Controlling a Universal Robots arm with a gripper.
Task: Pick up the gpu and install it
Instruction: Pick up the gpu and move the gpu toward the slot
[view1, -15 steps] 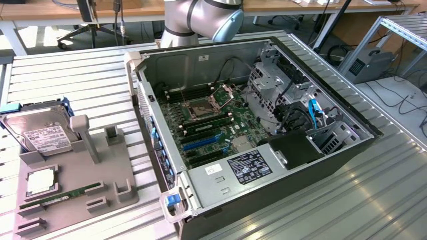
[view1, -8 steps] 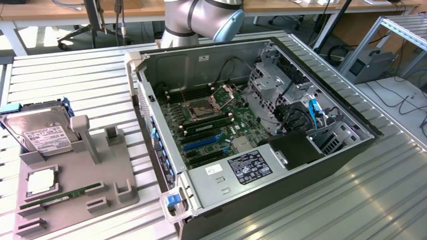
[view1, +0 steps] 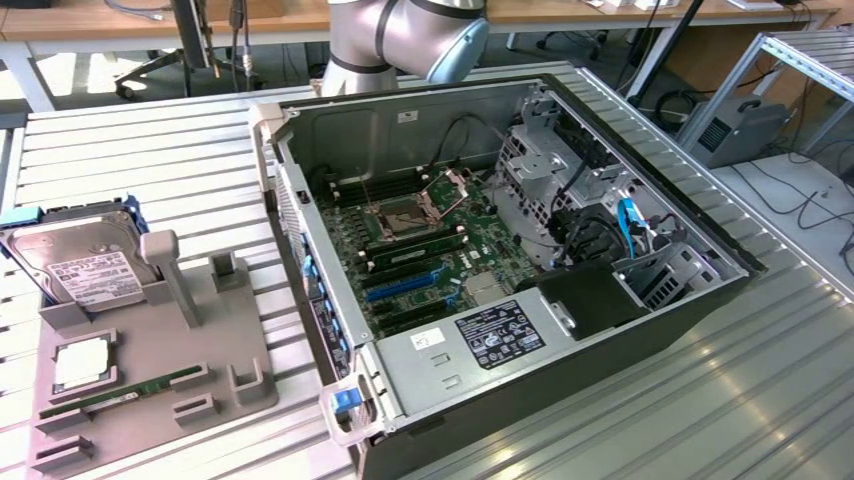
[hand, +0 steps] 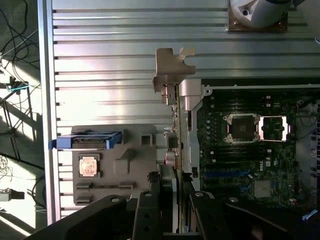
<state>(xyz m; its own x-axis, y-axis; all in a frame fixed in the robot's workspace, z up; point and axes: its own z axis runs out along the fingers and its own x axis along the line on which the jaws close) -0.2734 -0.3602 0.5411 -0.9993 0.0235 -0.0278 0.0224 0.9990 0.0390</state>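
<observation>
The gripper (hand: 175, 184) is clamped on the gpu (hand: 176, 131), held edge-on above the computer case (hand: 260, 83) rim, with its silver bracket (hand: 169, 67) outermost. The card looks light, stiff and fragile, best gripped by the board edges.

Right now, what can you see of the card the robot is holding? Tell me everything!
The card is seen edge-on, a thin greenish strip. A shiny silver metal bracket with a notched tab caps one end. The gripper pinches the other end between black fingers. Nothing else seems to touch it; the grey tray and open computer lie beyond it.
</observation>
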